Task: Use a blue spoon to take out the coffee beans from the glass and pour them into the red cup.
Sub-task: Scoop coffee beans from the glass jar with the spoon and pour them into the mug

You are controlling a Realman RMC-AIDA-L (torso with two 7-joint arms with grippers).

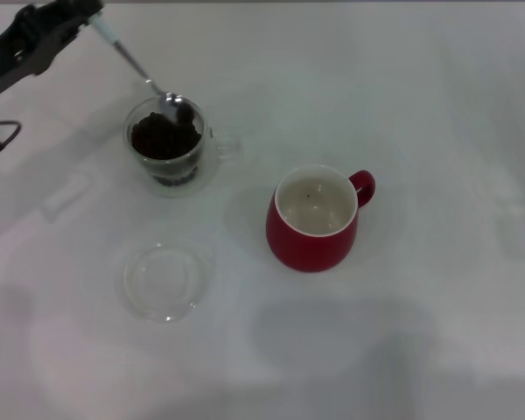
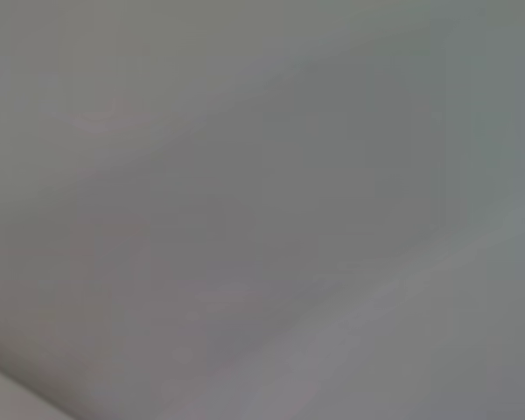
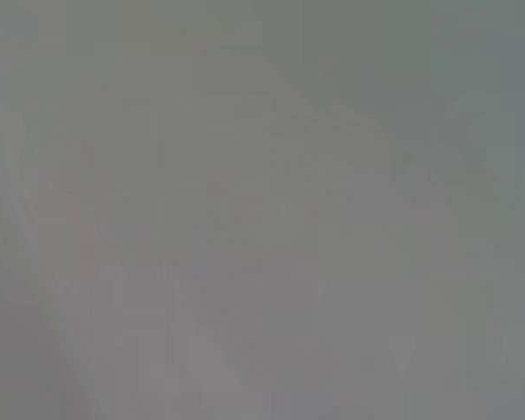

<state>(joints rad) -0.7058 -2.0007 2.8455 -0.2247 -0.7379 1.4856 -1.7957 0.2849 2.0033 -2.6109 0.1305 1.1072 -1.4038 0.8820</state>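
Note:
In the head view my left gripper [image 1: 86, 16] is at the far left corner, shut on the pale handle of the blue spoon [image 1: 133, 61]. The spoon slants down to the glass [image 1: 168, 146], its metal bowl at the far rim with a bean or two in it. Dark coffee beans [image 1: 162, 138] fill the glass about halfway. The red cup [image 1: 315, 219] stands to the right and nearer, handle to the right, with one dark speck on its cream inside. My right gripper is out of view. Both wrist views show only blank grey.
A shallow clear glass dish [image 1: 164, 281] lies on the white table [image 1: 437, 114], in front of the glass. A faint flat rectangular mark [image 1: 66, 196] sits left of the glass.

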